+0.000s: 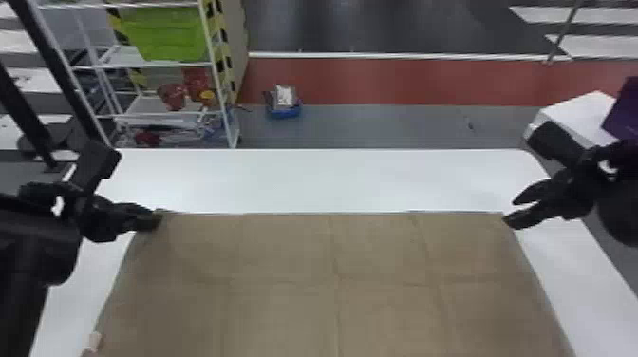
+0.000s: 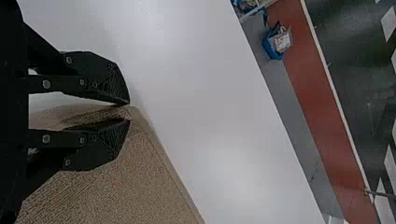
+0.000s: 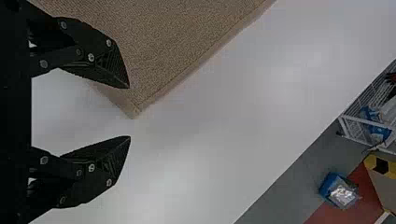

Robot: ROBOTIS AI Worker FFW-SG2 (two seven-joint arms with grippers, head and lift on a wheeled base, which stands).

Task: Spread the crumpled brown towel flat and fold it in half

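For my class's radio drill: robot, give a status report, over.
Left gripper shut on the towel, far-left corner. Right gripper open at far-right corner. Towel spread out, creased. Small pale thing at its left edge, unclear what.

A workshop or lab, it seems — behind the white tabletop (image 1: 313, 180), a wire rack (image 1: 164, 64) at the upper left of the head view carries a green bin (image 1: 166, 33) and red items (image 1: 182, 88), beside yellow-and-black hazard striping (image 1: 220, 47) — with red-and-grey flooring (image 1: 403, 80) beyond.
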